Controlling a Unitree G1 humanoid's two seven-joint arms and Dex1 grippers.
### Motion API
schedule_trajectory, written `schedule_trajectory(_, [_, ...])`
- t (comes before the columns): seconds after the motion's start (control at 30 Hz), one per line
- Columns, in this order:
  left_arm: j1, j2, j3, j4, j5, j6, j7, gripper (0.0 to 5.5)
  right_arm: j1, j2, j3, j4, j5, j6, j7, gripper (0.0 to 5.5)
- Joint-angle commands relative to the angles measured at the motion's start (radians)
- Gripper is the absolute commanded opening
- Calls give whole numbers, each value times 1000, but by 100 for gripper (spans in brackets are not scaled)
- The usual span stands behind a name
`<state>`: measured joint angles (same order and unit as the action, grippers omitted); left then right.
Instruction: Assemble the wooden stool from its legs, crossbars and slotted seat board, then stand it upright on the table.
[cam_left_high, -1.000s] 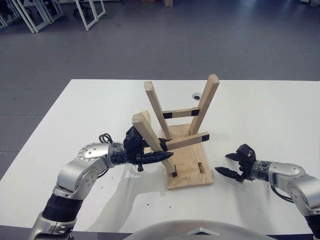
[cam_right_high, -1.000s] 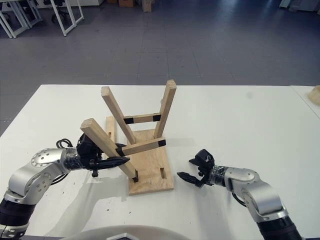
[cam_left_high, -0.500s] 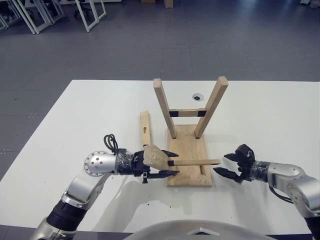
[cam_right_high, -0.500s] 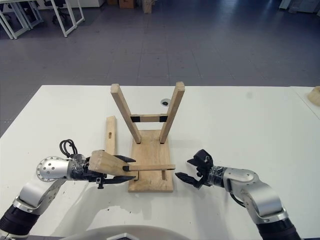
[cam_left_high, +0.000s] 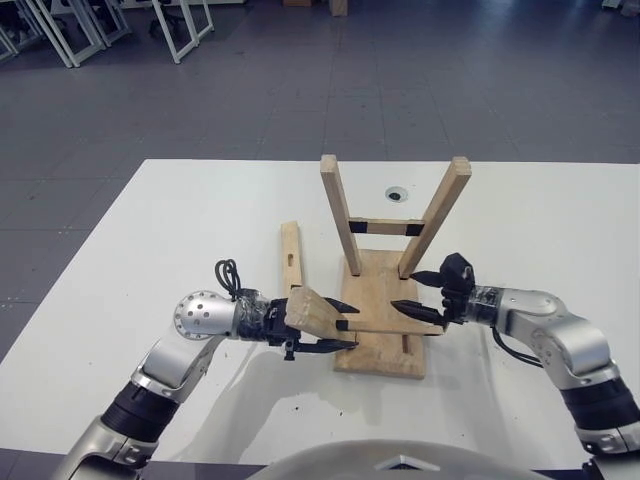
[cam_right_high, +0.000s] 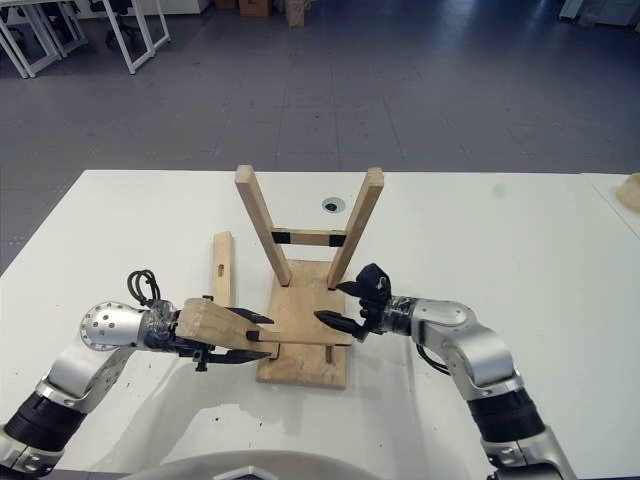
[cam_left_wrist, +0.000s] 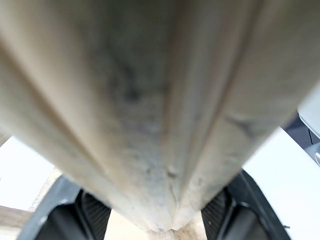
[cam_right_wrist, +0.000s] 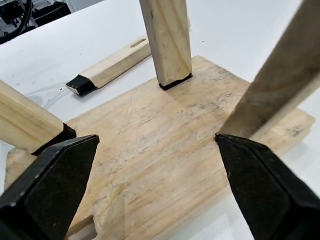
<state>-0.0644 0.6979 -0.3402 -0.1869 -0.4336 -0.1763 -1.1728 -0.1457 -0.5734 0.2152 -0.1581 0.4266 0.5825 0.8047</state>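
Note:
The slotted seat board (cam_left_high: 385, 345) lies flat on the white table (cam_left_high: 180, 220). Two legs (cam_left_high: 338, 212) joined by a crossbar (cam_left_high: 385, 227) stand upright in its far end. My left gripper (cam_left_high: 335, 325) is shut on a third leg (cam_left_high: 312, 311), held upright at the board's near left corner. That leg's thin crossbar (cam_left_high: 395, 325) reaches right across the board. My right gripper (cam_left_high: 408, 290) hovers open over the board (cam_right_wrist: 165, 155), just behind the crossbar's free end. In the left wrist view the held leg (cam_left_wrist: 150, 100) sits between the fingers (cam_left_wrist: 95, 215).
A fourth leg (cam_left_high: 291, 258) lies loose on the table left of the board, also seen as the slotted leg (cam_right_wrist: 112, 65) in the right wrist view. A round cable hole (cam_left_high: 396, 194) sits behind the stool. Desk frames stand on the floor far behind.
My left gripper tipped its leg from a slant to upright, with its crossbar above the board. My right gripper then moved left from the bare table to over the board.

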Motion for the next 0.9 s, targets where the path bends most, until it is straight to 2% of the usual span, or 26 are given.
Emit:
schedule_trajectory(0.03, [52,84,-89,146,205,82,-29,205,-37,-4,51,77,-92,-98,45,432])
schedule_trajectory(0.4, [2,74,-92,184,176,88,-37,205,-8,14,84,130,-168,-153,68,432])
schedule_trajectory(0.43, [0,74,-91,188,176,87,-36,243,-6,15,83,126,-167,-153,67,432])
schedule_trajectory(0.5, [-4,67,-85,192,178,88,-33,280,3,15,82,116,-168,-153,65,432])
schedule_trajectory(0.57, [-4,54,-73,188,188,98,-31,295,14,18,83,107,-172,-153,61,432])
schedule_trajectory(0.8, [7,71,-17,130,201,147,-5,426,40,73,71,125,-177,-145,-15,432])
schedule_trajectory(0.9, [49,61,22,83,187,208,44,426,17,108,22,94,-139,-112,-57,432])
